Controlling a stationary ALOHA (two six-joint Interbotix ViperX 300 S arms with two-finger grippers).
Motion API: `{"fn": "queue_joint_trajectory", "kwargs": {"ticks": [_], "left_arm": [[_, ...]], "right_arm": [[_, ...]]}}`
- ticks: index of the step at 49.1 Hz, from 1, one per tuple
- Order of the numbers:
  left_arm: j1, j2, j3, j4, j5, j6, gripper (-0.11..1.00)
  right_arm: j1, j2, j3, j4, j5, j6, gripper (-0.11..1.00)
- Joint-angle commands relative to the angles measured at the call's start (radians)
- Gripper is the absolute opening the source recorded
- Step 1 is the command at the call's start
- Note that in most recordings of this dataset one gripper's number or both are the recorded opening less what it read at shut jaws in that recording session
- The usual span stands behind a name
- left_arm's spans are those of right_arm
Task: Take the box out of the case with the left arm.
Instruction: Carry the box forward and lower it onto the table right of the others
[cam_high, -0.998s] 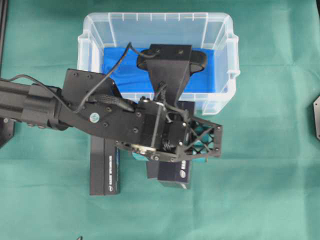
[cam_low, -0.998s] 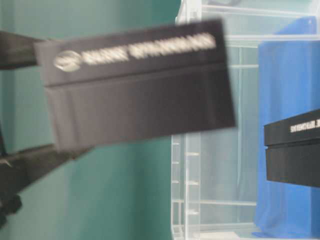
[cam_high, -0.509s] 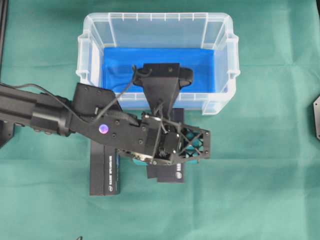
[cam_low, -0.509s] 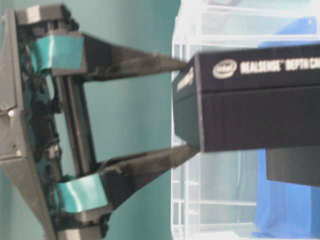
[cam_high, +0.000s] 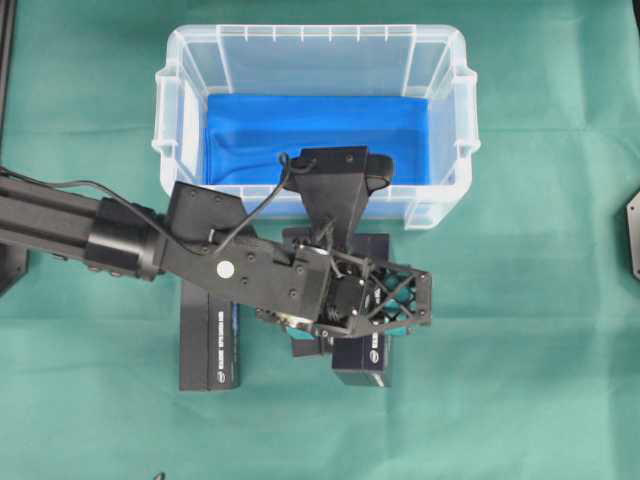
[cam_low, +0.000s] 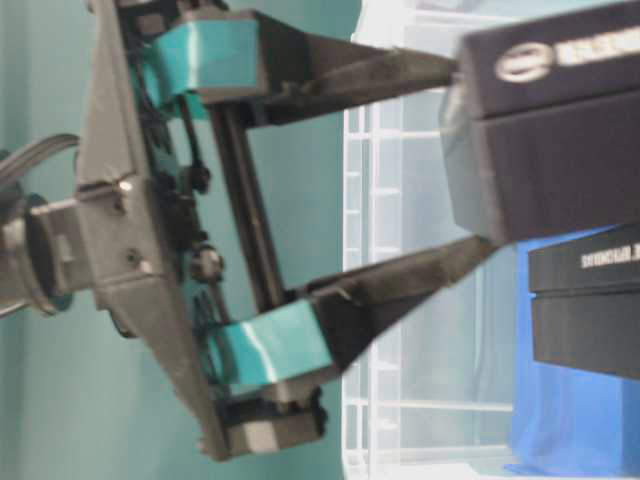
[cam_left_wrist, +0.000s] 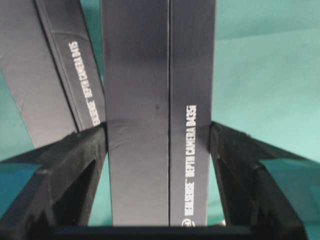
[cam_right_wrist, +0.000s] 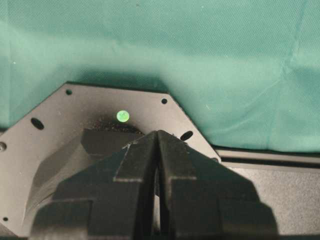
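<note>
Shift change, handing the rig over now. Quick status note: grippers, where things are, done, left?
Left gripper: shut on the held box, one finger against each long side, over the green cloth in front of the case.
Right gripper: shut, empty, parked over its base plate.
Case: only the blue cloth shows inside.
Second box: lying on the table left of the held one.
Done: box out of the case.
Left: set it down, open, withdraw.

**Green-clothed counter and its load**

A green cloth covers the counter (cam_high: 540, 400). On it stand the clear case (cam_high: 312, 45), blue cloth inside, and just in front of it a long dark box (cam_high: 207, 345) lying flat.
</note>
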Motion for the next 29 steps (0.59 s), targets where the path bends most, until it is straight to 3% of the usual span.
{"fn": "queue_joint_trajectory", "kwargs": {"ticks": [1, 29], "left_arm": [[0.003, -0.023, -0.002, 0.005, -0.003, 0.000, 0.60], [0.014, -0.008, 0.020, 0.000, -0.037, 0.000, 0.60]], "right_arm": [[0.000, 0.005, -0.026, 0.000, 0.002, 0.002, -0.01], [0.000, 0.003, -0.026, 0.000, 0.002, 0.002, -0.01]]}}
